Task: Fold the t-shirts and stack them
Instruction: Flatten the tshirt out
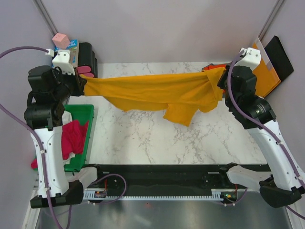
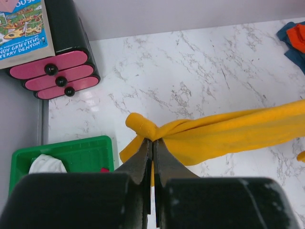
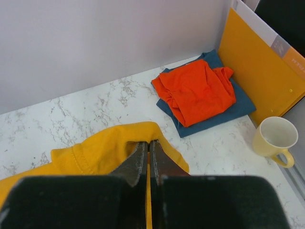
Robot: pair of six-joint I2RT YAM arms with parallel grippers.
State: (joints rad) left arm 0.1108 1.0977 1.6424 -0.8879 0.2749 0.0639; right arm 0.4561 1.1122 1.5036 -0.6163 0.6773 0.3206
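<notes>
The mustard-yellow t-shirt (image 1: pixel 152 93) hangs stretched above the table between both arms, a sleeve drooping near the middle right. My left gripper (image 2: pixel 152 141) is shut on its bunched left end (image 2: pixel 143 125). My right gripper (image 3: pixel 149 142) is shut on its right edge (image 3: pixel 109 145). The red-orange t-shirt (image 3: pixel 198 90) lies folded on the folded dark blue t-shirt (image 3: pixel 238 107) at the back right corner. The magenta t-shirt (image 1: pixel 74 136) and a white one (image 2: pixel 46 164) lie crumpled in the green tray (image 1: pixel 88 112) at the left.
A black drawer unit with pink drawers (image 2: pixel 59 71) and a book on top stands at the back left. An orange-yellow paper folder (image 3: pixel 259 71) leans at the back right, with a pale yellow mug (image 3: pixel 274 138) beside it. A black rail (image 1: pixel 167 174) runs along the near edge.
</notes>
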